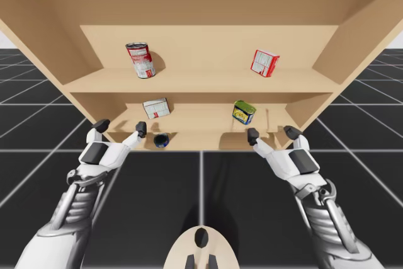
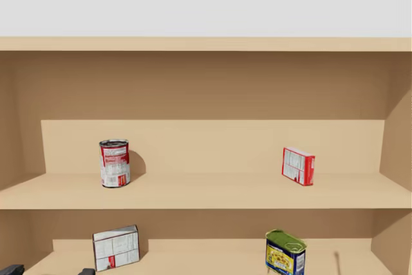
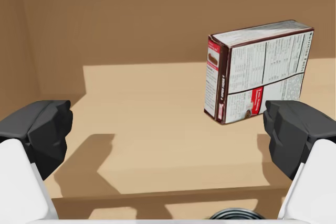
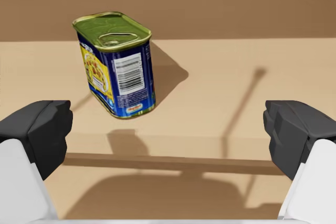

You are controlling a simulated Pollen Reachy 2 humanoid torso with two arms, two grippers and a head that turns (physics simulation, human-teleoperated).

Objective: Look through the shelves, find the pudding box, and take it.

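Note:
The pudding box (image 1: 156, 107) (image 2: 116, 246), white with a dark brown side, stands on the lower shelf at the left. In the left wrist view the box (image 3: 257, 69) stands ahead of my left gripper (image 3: 168, 129) and toward its right finger, not touching it. In the high view my left gripper (image 1: 121, 126) hovers open at the front edge of the lower shelf, just left of the box. My right gripper (image 1: 272, 133) (image 4: 168, 129) is open at the same edge further right, with nothing between its fingers.
A blue tin with a green lid (image 1: 243, 111) (image 2: 284, 252) (image 4: 115, 72) stands on the lower shelf ahead of my right gripper. The upper shelf (image 1: 201, 81) holds a red-and-white can (image 1: 140, 60) (image 2: 114, 163) and a red box (image 1: 264, 63) (image 2: 298, 165). A small dark can (image 1: 161, 140) sits below the left gripper.

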